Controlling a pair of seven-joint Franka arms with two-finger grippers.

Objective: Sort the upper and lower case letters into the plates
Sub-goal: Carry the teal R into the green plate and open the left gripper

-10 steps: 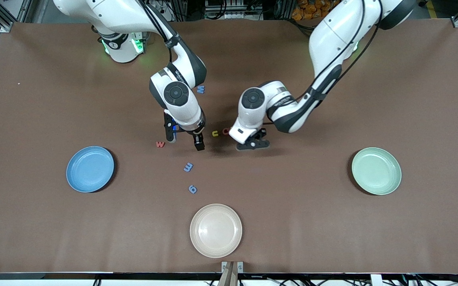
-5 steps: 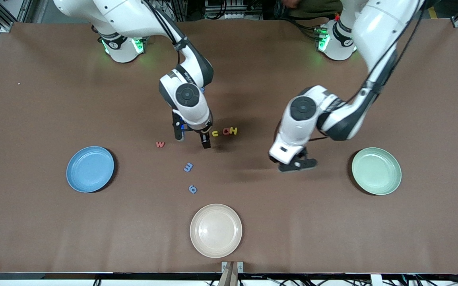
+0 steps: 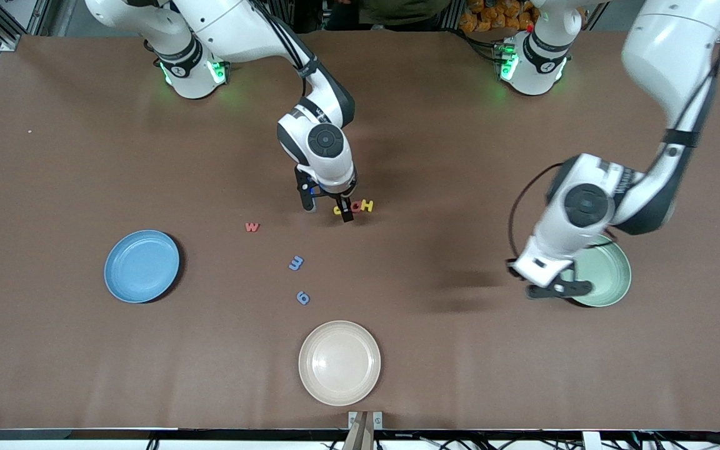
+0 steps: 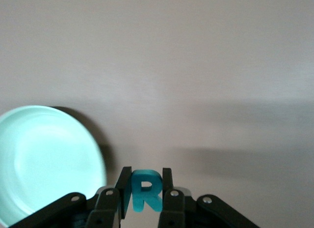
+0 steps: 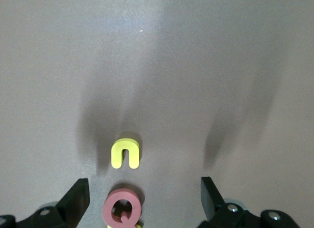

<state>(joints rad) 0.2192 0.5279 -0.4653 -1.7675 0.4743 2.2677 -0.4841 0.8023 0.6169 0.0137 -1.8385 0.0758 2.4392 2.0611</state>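
My left gripper is shut on a teal letter R, held upright between its fingers over the edge of the pale mint green plate, which also shows in the left wrist view. My right gripper stands open low over a row of letters: a yellow n, a red Q between its fingers, and a yellow H. A red W and two blue letters lie nearer the front camera. The blue plate sits toward the right arm's end.
A cream-white plate sits near the table's front edge, in the middle. The brown table cover stretches bare between the cream plate and the mint green plate.
The left arm has swung from the middle of the table to the mint green plate, still shut. The right gripper has shifted toward the left arm's end, onto the yellow n and red Q.
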